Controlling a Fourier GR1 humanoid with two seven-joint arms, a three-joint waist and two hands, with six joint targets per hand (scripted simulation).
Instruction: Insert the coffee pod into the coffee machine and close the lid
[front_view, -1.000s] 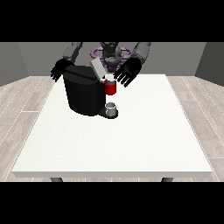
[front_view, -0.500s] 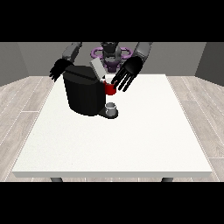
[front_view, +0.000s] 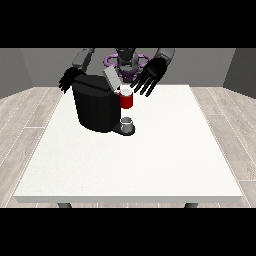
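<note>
A black coffee machine (front_view: 97, 107) stands in the upper left part of the white table (front_view: 150, 160), with its grey lid (front_view: 111, 78) tilted up and open at the top. Just right of the machine's top sits the red coffee pod (front_view: 125, 90) with its pale top, resting in or on the holder; whether it is fully seated cannot be told from here. Below it a small grey cup (front_view: 127, 122) stands on the machine's base.

The hand at the view's right (front_view: 150, 76) hovers in the upper middle of the frame, just above and to the right of the pod, with fingers spread wide and straight, holding nothing. The hand at the view's left (front_view: 68, 80) hangs behind the machine's upper left corner; its fingers also look spread, and it grips nothing.

The pod seems placed, so the lid is likely what remains. The risks as I judge them: if the pod sits crooked, pressing the lid down could jam on it or tip it out; a sweeping push from the spread fingers could knock the pod off the holder, or shove the whole machine across the table and upset the cup
</note>
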